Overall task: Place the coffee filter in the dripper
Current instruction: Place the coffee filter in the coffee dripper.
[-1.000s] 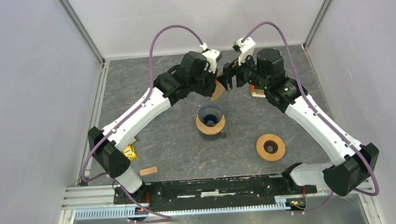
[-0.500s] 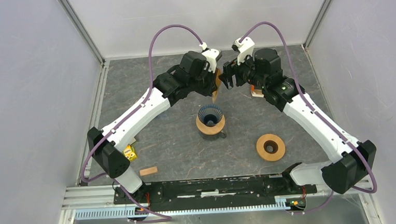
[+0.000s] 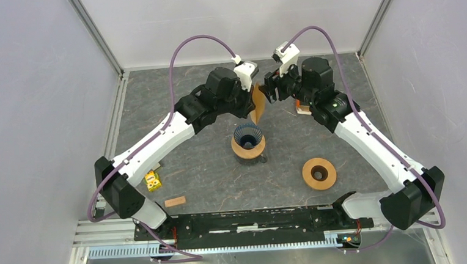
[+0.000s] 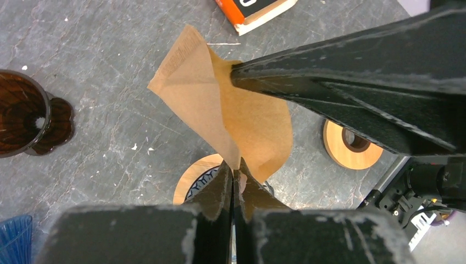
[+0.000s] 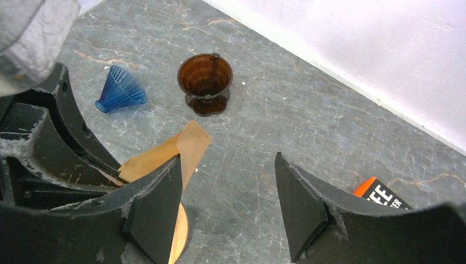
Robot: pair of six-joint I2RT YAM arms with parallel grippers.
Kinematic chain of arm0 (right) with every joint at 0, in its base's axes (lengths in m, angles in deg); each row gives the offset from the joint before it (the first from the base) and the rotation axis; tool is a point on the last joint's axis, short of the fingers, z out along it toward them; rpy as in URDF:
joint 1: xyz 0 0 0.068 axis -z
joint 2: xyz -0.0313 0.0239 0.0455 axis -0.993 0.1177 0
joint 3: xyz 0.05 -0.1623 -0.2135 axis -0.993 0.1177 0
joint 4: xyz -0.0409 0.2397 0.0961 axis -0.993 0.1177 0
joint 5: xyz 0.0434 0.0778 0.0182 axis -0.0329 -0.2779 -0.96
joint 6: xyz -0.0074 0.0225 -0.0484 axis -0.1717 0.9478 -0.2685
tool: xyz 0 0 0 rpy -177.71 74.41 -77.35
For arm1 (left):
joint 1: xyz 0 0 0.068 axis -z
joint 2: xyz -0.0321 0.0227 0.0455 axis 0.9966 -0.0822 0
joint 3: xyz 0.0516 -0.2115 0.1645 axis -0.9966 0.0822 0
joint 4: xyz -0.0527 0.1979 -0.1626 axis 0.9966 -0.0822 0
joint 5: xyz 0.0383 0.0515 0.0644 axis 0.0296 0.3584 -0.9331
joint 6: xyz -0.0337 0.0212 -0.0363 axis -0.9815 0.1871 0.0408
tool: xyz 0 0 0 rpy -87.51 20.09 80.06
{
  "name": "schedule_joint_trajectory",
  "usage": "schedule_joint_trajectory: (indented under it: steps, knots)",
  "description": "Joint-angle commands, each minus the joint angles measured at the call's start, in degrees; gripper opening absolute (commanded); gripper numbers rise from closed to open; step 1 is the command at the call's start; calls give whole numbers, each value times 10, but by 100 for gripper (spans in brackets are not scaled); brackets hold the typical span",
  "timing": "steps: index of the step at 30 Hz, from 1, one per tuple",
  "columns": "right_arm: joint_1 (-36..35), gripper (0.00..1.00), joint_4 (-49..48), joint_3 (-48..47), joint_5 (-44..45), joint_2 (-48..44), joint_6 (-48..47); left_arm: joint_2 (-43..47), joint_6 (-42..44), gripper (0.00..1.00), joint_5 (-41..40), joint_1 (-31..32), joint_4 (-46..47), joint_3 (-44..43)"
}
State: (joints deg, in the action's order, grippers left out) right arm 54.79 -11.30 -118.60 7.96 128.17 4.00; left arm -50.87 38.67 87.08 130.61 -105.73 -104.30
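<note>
**Ana:** What are the jaws of the left gripper doing?

**Ben:** They are squeezed tight on one edge of the coffee filter. The brown paper sticks out from them, folded and puffed open a bit.

**Ana:** And the right gripper?

**Ben:** Its jaws are wide apart and hold nothing. One finger is right by the paper. I cannot tell if it touches.

**Ana:** Where is the filter?

**Ben:** Up in the air between the two grippers, over the back part of the table. It is not in the dripper.

**Ana:** Where is the dripper?

**Ben:** The blue dripper sits on a round wooden stand in the middle of the table, just in front of the filter.

**Ana:** What else is there?

**Ben:** A wooden ring lies flat off to the right. A brown glass dripper stands upright, and a small blue cone lies on its side near it. An orange box lies by the right arm.
</note>
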Motion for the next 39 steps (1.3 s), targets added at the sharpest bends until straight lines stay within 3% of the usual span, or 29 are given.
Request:
schedule_joint_trajectory:
  steps: [1, 7, 23, 31, 39]
  knots:
    - [-1, 67, -45, 17, -39, -13, -9, 36, 43, 2, 38, -1, 49, 14]
    - [0, 65, -66, 42, -87, -20, -39, 50, 65, 2, 62, -1, 54, 25]
    - [1, 57, -25, 57, -234, -56, -263, 76, 116, 2, 145, -1, 34, 50]
    - [1, 45, 17, 54, -264, -54, -355, 76, 127, 2, 153, -1, 20, 51]
    - [1, 30, 34, 55, -281, -55, -384, 77, 129, 2, 154, -1, 14, 52]
